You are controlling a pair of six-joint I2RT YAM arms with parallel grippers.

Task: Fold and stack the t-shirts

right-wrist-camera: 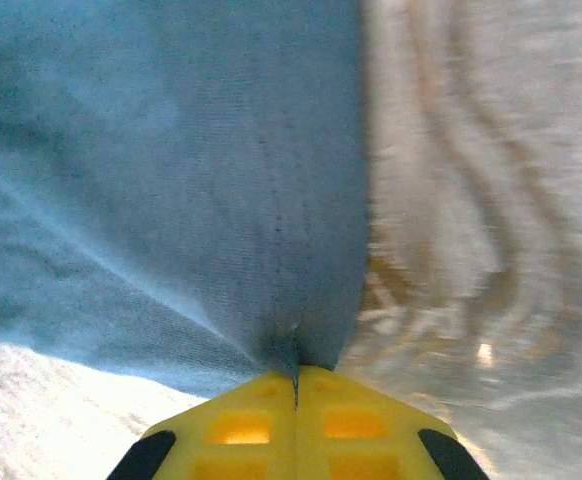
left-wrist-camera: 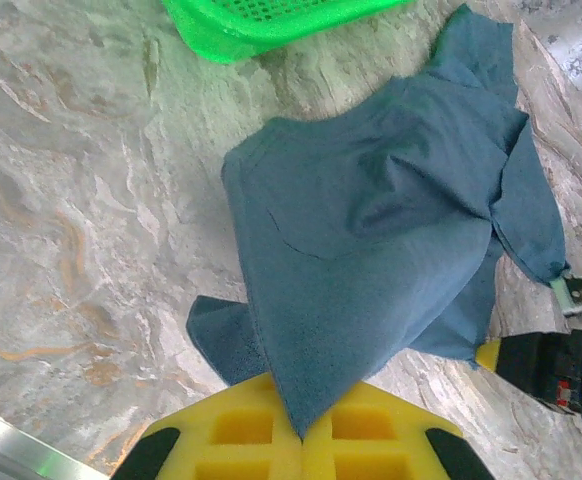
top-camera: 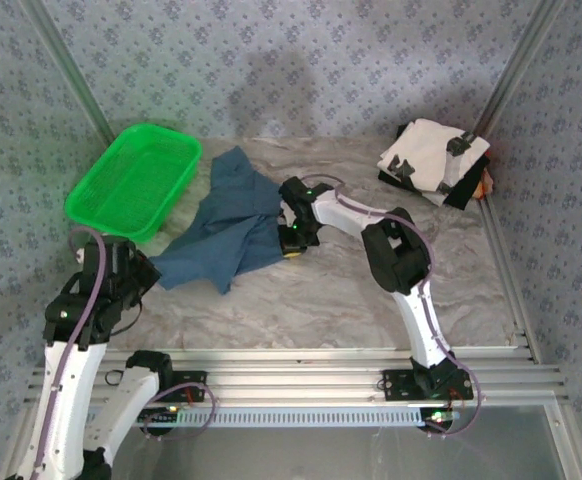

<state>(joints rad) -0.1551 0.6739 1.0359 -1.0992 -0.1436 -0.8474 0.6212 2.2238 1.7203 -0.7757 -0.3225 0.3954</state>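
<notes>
In the top view, the blue shirt (top-camera: 226, 225) is seen crumpled on the worktop (top-camera: 321, 300), slung between the two sets of jaws. The left jaws are closed on its near corner and the right jaws on its opposite edge. The folded stack (top-camera: 433, 160), white with black patches on top, is found well beyond the right jaws and to their right. A basket (top-camera: 136, 180) lies just beyond the left jaws.

In the left wrist view, a corner of the shirt (left-wrist-camera: 371, 230) is clamped between the left jaws. The cloth fans out ahead of them in soft folds.

In the right wrist view, the right jaws are clenched on a stitched seam of the shirt (right-wrist-camera: 171, 180), with cloth spread ahead and to the left.

The shirt is judged light, limp and not fragile. It will likely sag and bunch rather than hold a shape. Hold is best taken at hems, corners or shoulder seams, where the thicker stitching should slip less, at two well-separated points so the cloth can be drawn flat.
</notes>
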